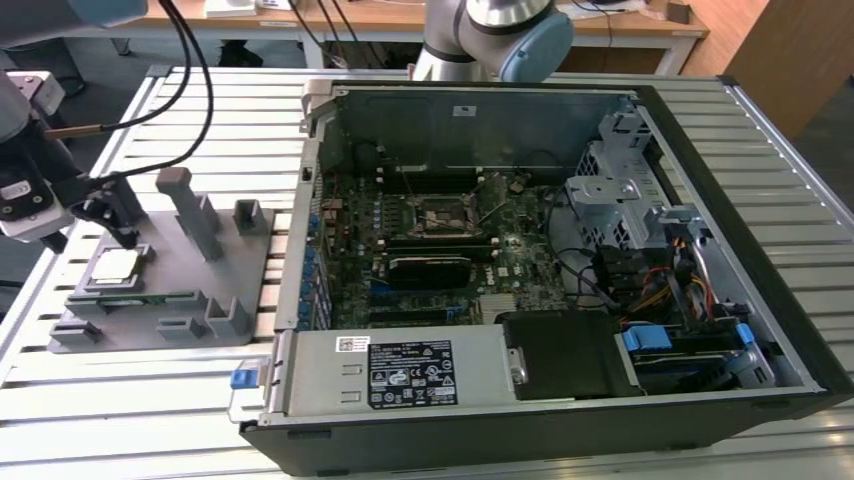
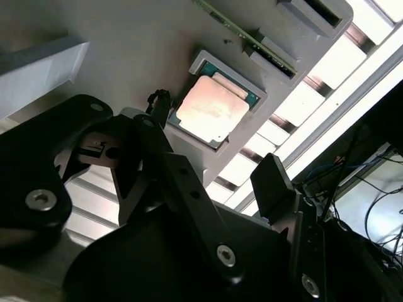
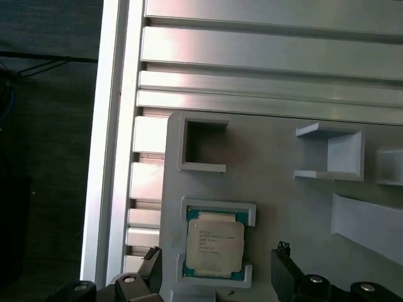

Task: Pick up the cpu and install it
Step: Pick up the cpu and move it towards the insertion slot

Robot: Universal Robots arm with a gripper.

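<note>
The cpu (image 1: 116, 265), a small square chip with a shiny metal top, lies flat in its recess on the grey fixture plate (image 1: 167, 305), at the exterior view's left. My gripper (image 1: 110, 228) hangs just above it, open and holding nothing. In both wrist views the cpu (image 3: 215, 245) (image 2: 214, 108) sits between my two black fingertips (image 3: 284, 263), which stand to either side of it and are not touching it. The motherboard's empty socket (image 1: 438, 215) shows inside the open computer case (image 1: 694, 300).
The fixture plate carries upright grey posts (image 1: 194, 215) and a thin green board (image 1: 134, 297) close to the cpu. The case stands on a slatted aluminium table (image 1: 147, 420), with a silver power supply (image 1: 387, 370) at its near end. Black cables (image 1: 187, 70) trail over the table's far left.
</note>
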